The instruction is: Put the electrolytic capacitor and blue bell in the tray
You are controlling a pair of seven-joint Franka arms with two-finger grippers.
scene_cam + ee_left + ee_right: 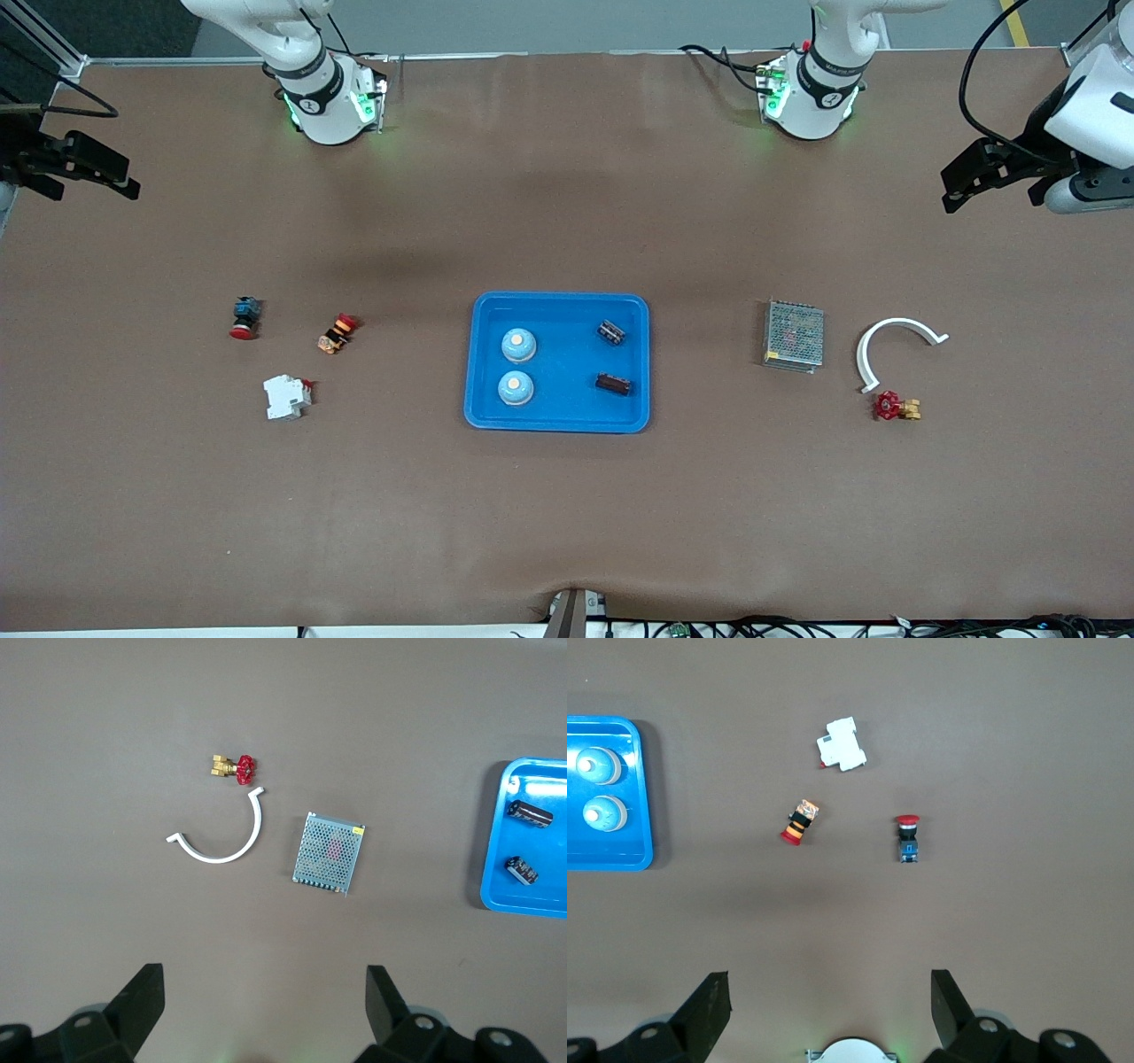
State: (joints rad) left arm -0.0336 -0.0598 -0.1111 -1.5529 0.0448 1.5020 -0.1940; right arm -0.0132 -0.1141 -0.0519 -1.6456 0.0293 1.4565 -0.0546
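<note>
Brown table strewn with small parts around one tray.
Blue tray at centre; toward the right arm's end, two red-capped push buttons and a white breaker; toward the left arm's end, a mesh-covered power supply, white curved clip, red-handled brass valve.

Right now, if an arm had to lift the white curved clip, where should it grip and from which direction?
Come straight down on the middle of the arc of the white curved clip. It lies flat as a thin open half-ring, so the fingers can probably straddle the band, one inside the curve and one outside. Avoid its end beside the red-handled valve.
</note>
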